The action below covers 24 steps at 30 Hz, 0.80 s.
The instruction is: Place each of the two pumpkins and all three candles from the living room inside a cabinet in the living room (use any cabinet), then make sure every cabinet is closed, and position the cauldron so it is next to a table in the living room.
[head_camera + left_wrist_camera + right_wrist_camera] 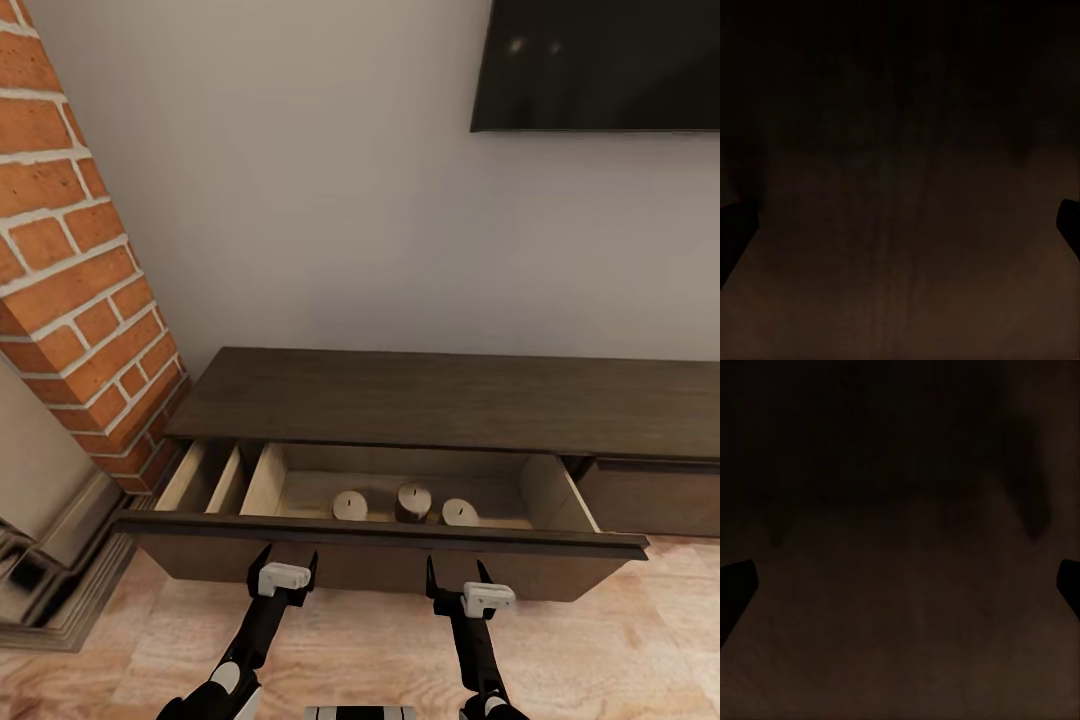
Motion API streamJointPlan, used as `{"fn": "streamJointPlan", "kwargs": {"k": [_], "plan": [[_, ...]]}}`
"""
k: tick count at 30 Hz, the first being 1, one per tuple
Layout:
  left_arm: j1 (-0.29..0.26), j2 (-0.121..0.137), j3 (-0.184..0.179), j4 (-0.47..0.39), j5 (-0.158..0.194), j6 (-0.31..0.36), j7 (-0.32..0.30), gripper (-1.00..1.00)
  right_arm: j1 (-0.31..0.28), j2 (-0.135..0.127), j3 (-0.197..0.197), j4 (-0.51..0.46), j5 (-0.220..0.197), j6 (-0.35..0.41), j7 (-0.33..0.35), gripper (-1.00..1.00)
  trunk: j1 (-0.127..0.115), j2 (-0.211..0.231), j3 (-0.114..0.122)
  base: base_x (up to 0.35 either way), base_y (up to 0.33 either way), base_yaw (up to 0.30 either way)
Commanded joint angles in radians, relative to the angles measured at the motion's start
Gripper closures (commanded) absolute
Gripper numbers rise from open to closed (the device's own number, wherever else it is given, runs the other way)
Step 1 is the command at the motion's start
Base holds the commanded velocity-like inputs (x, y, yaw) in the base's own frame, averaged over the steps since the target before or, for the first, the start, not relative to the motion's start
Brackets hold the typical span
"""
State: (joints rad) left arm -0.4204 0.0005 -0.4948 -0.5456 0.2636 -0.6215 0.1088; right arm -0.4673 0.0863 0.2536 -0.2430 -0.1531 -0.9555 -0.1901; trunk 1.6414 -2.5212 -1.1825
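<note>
The long dark brown cabinet (450, 395) stands against the wall with its wide left drawer (380, 533) pulled out. Three candles (413, 500) sit in a row on the drawer's pale wood floor, near its front. My left gripper (288, 562) and right gripper (458, 577) are both open, fingers pointing at the drawer's dark front panel, close to it. In both wrist views that dark panel (900, 150) (900, 510) is right ahead, with a black fingertip (731, 232) (1069, 581) at each side edge. The pumpkins and the cauldron are out of view.
A red brick column (80, 280) and its stepped grey base (60, 580) stand to the left of the cabinet. A dark TV screen (600, 60) hangs above. The cabinet's right drawer (650, 495) is closed. Light wood floor (600, 650) lies under my arms.
</note>
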Motion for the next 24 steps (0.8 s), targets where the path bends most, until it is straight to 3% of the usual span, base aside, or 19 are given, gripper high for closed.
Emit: {"fn": "streamJointPlan", "kwargs": {"k": [1, 24], "plan": [[-0.001, 0.001, -0.008, 0.000, 0.003, -0.004, 0.011, -1.00, -0.001, 0.000, 0.009, 0.001, -0.010, -0.003, -0.003, -1.00, 0.000, 0.000, -0.001, 0.125, 0.000, 0.000], [-0.001, 0.001, -0.008, 0.000, 0.003, -0.004, 0.011, -1.00, -0.001, 0.000, 0.009, 0.001, -0.010, -0.003, -0.003, -1.00, 0.000, 0.000, -0.001, 0.113, 0.000, 0.000]]}}
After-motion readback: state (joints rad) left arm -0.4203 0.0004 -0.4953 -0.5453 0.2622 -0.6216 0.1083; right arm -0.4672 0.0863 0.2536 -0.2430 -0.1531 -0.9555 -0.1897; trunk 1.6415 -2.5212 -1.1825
